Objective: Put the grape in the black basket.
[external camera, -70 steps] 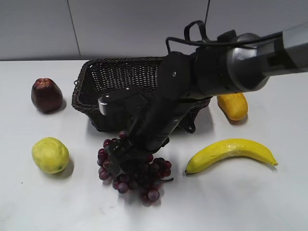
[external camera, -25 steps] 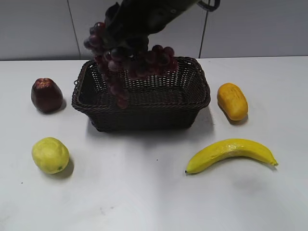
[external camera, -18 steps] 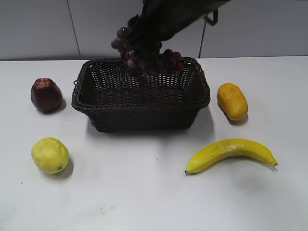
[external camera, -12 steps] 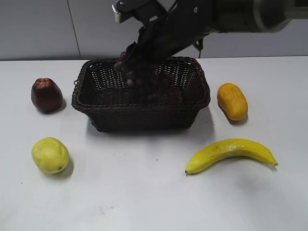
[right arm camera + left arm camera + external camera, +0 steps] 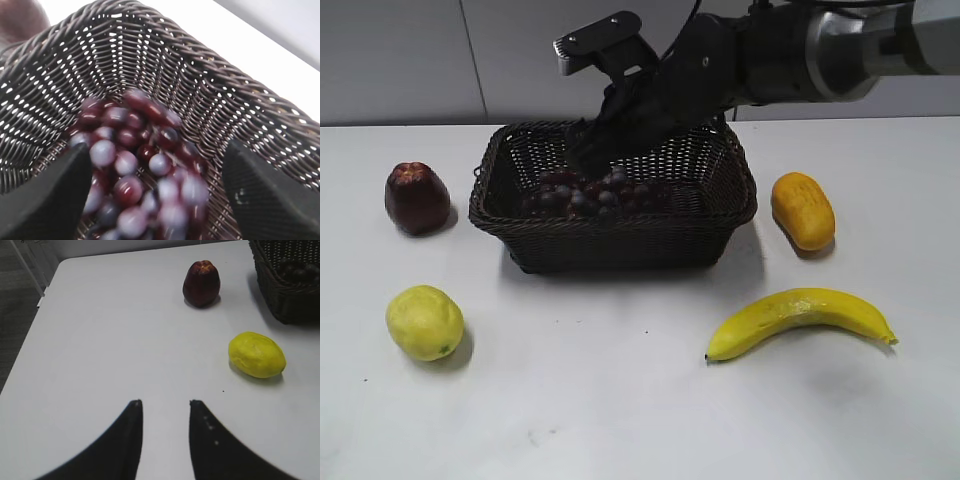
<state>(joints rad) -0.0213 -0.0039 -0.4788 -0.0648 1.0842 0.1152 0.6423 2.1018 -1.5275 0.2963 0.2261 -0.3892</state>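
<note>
The grape, a bunch of dark red and purple berries, lies inside the black basket, toward its left and middle. My right gripper hangs just above the bunch, over the basket. In the right wrist view its fingers are spread wide, with the grape blurred between them on the woven floor of the basket. My left gripper is open and empty over bare table, out of the exterior view. The basket's corner shows at the top right of the left wrist view.
A dark red apple-like fruit sits left of the basket and a yellow lemon at front left. A banana lies at front right and an orange-yellow fruit right of the basket. The left wrist view shows the red fruit and the lemon.
The right gripper lifted the grape from the table in front of the basket, carried it over the basket and lowered it. Its fingers have opened and the bunch now rests in the basket.
</note>
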